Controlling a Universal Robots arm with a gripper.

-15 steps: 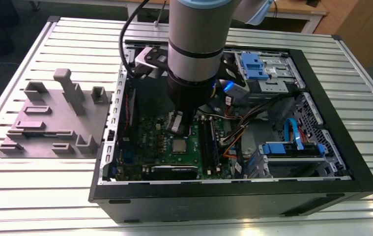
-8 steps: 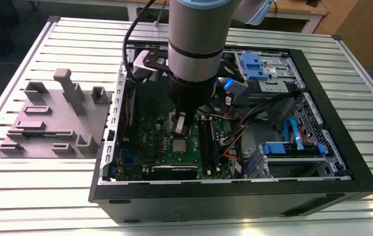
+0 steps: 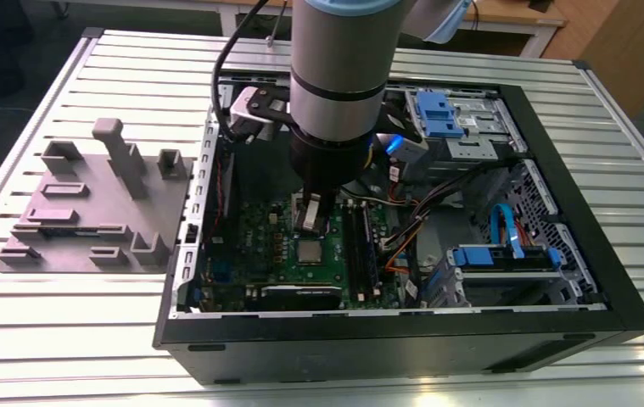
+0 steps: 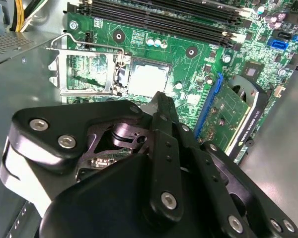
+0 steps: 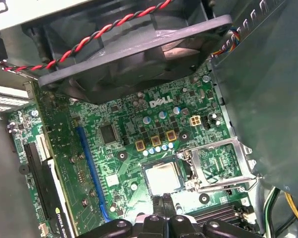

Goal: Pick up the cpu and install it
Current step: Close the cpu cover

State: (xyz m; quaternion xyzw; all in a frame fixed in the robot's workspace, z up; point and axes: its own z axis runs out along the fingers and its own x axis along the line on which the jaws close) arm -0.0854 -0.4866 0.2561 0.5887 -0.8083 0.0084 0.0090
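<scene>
Claw (image 5: 164, 201) poised just above cpu (image 5: 163, 177), fingertips together, gripping nothing.
Cpu flat in socket (image 4: 120, 79), bracket (image 4: 84, 69) swung open alongside.

One cpu (image 5: 162, 179), one gripper (image 5: 164, 199), one motherboard (image 5: 120, 148)

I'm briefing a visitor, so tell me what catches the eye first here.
The thick grey robot arm reaching down into the open computer case on the slatted table. Beneath its gripper, the shiny cpu lies in its socket on the green motherboard, the metal bracket flipped open beside it.
</scene>
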